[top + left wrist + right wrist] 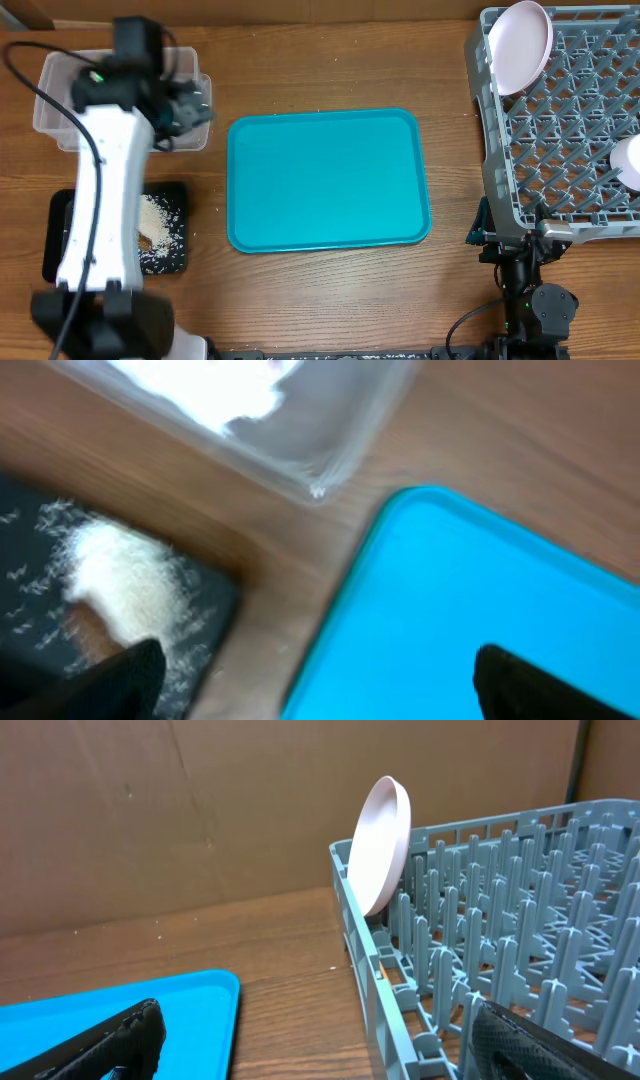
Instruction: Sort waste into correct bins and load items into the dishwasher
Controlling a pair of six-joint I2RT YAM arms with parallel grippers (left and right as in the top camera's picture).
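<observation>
Grey lattice rack (570, 130), round white plate (521, 47)

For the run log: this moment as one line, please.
left claw: open, empty | right claw: open, empty | plate: upright in rack | rice: in black tray

The wooden table (330, 300) carries four things. At the far left stands the clear tub (55, 125), and the black tray (52, 245) lies near it, closer to the robot. The teal tray (328, 180) lies in the middle, and the grey dish rack (570, 110) stands at the right.
</observation>
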